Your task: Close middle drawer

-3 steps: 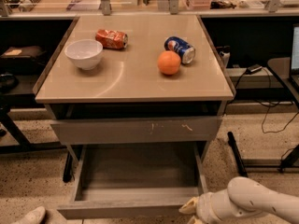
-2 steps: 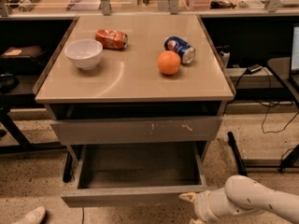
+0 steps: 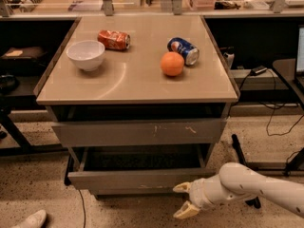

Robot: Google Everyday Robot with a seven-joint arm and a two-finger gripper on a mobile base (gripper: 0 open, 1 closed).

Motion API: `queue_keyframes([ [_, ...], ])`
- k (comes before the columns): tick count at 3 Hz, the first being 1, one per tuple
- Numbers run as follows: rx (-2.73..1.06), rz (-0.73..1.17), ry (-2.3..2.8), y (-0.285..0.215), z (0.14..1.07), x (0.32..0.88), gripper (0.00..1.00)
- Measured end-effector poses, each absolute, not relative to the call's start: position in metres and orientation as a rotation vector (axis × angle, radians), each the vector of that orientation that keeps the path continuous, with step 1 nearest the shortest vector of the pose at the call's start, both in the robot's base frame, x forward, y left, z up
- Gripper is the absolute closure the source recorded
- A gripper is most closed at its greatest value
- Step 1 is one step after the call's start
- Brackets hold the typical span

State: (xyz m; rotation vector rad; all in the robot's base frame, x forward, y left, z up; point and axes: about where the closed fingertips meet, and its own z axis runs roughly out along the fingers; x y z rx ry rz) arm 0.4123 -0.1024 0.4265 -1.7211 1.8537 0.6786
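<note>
The middle drawer (image 3: 137,178) has a plain grey-brown front and stands partly pulled out below the scratched drawer front (image 3: 137,132). A strip of its bare grey interior (image 3: 142,158) shows. My gripper (image 3: 183,199) is at the drawer front's lower right, at or just below its bottom edge. Its two tan fingers are spread and hold nothing. The white arm (image 3: 256,186) reaches in from the right.
On the cabinet top (image 3: 137,87) are a white bowl (image 3: 86,54), a red can (image 3: 114,39) lying down, an orange (image 3: 172,63) and a blue can (image 3: 183,50). Black desk legs and cables (image 3: 266,118) stand to the right. A shoe (image 3: 29,219) is at the bottom left.
The middle drawer has slid inward, so much less of its interior shows. My gripper has followed its front toward the cabinet.
</note>
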Motion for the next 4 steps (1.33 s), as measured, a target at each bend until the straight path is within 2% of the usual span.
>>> queue_keyframes([
  [1, -1.748, 0.624, 1.821, -0.094, 0.433, 0.453, 0.64],
  [2, -1.753, 0.594, 1.787, -0.083, 0.444, 0.481, 0.59],
  [4, -1.753, 0.594, 1.787, -0.083, 0.444, 0.481, 0.14],
])
